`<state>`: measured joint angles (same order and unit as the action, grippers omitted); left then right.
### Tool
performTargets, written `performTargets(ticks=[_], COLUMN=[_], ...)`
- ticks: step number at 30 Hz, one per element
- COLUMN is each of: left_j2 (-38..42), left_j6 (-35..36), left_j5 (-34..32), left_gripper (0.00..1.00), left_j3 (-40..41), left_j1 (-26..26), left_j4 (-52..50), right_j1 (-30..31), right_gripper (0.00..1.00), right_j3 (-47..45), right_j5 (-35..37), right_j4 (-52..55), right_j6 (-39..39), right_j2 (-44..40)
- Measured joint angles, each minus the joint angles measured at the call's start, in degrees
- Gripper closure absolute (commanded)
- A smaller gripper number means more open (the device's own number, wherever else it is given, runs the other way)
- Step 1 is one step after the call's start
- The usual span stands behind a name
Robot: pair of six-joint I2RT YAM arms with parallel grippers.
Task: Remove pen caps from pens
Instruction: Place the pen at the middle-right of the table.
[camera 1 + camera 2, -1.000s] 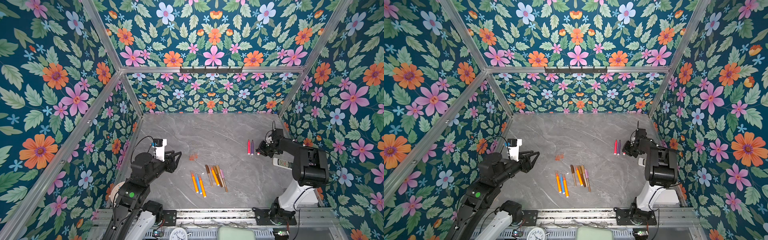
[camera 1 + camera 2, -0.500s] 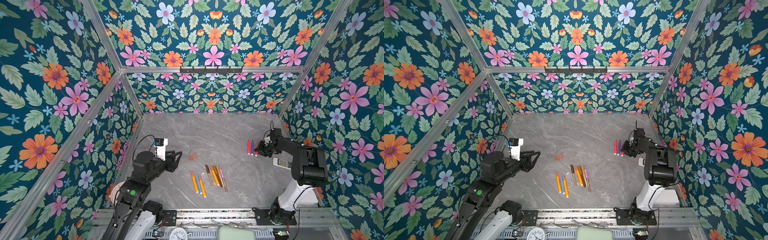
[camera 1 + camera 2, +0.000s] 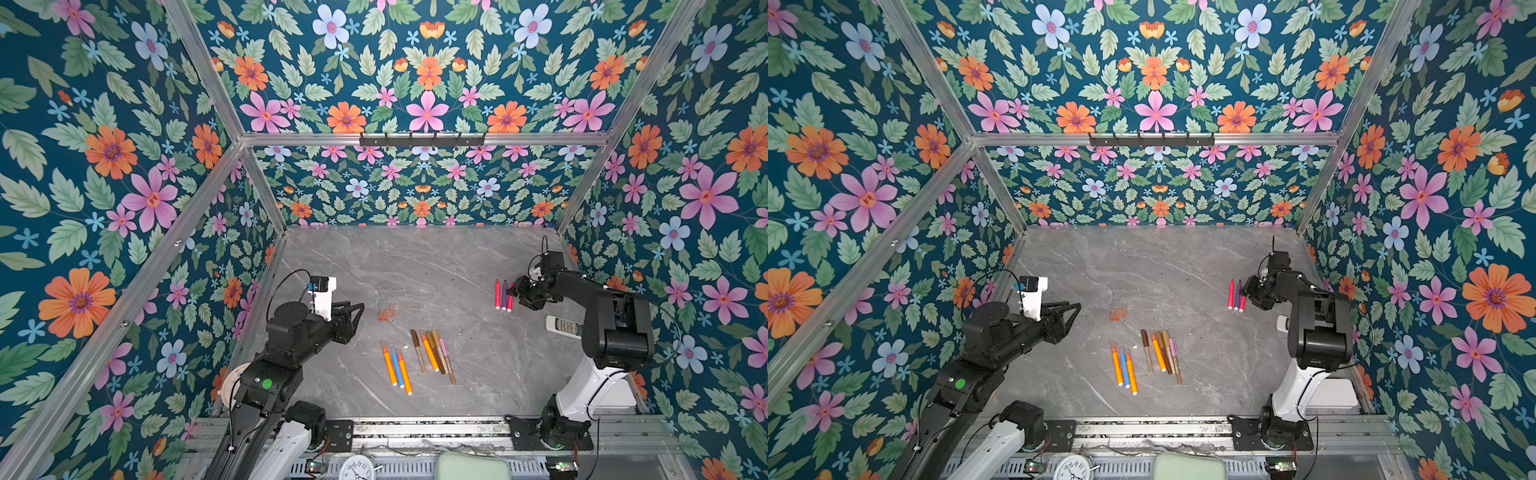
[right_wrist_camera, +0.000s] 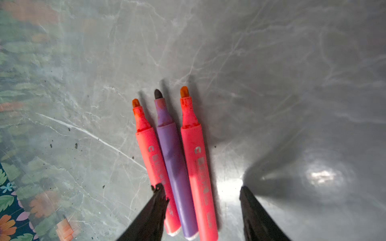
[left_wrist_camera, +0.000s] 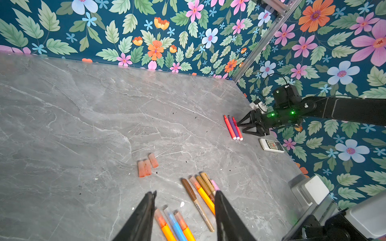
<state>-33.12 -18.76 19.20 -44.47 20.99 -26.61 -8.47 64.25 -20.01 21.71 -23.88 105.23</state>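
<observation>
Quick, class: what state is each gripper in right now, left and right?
Left gripper: open, empty.
Right gripper: open, empty, by three uncapped pens.

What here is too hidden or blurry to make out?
- Remote control: in a top view, mostly behind the right arm.
- Clock: in both top views, cut by the bottom edge.
- Lettering on the uncapped pens: right wrist view, blurred.
- Capped orange and blue pens: left wrist view, cut by bottom edge.
</observation>
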Motion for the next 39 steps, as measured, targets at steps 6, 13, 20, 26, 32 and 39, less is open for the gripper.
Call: performTargets(ticks=[6,13,20,26,32,39], left_j2=[0.0,-0.3,-0.4,-0.4,-0.5,-0.7], left_j6=[0.0,0.0,0.0,0.0,0.0,0.0], left_j5=[0.0,0.0,0.0,0.0,0.0,0.0], left_gripper=[0.52,0.52,0.52,0.52,0.52,0.53], left_j3=[0.0,0.0,0.0,0.1,0.1,0.1], left_j1=[0.0,0.0,0.0,0.0,0.0,0.0], left_j4=[0.0,0.0,0.0,0.0,0.0,0.0], right_j1=[-0.1,-0.1,0.0,0.1,0.3,0.4], right_gripper=[0.37,0.37,0.37,0.37,0.37,0.37], right_j3=[1.5,1.2,1.1,0.8,0.7,-0.7], right_j5=[-3.9,-7.1,-10.0,-10.9,-11.1,-7.4], right_j4=[-2.5,-5.0,-5.9,-6.2,-5.0,-3.4], right_j6=[-0.2,-1.1,-1.5,-2.3,-2.8,-2.7], right_j2=[2.3,2.8,3.3,3.1,2.2,-3.0])
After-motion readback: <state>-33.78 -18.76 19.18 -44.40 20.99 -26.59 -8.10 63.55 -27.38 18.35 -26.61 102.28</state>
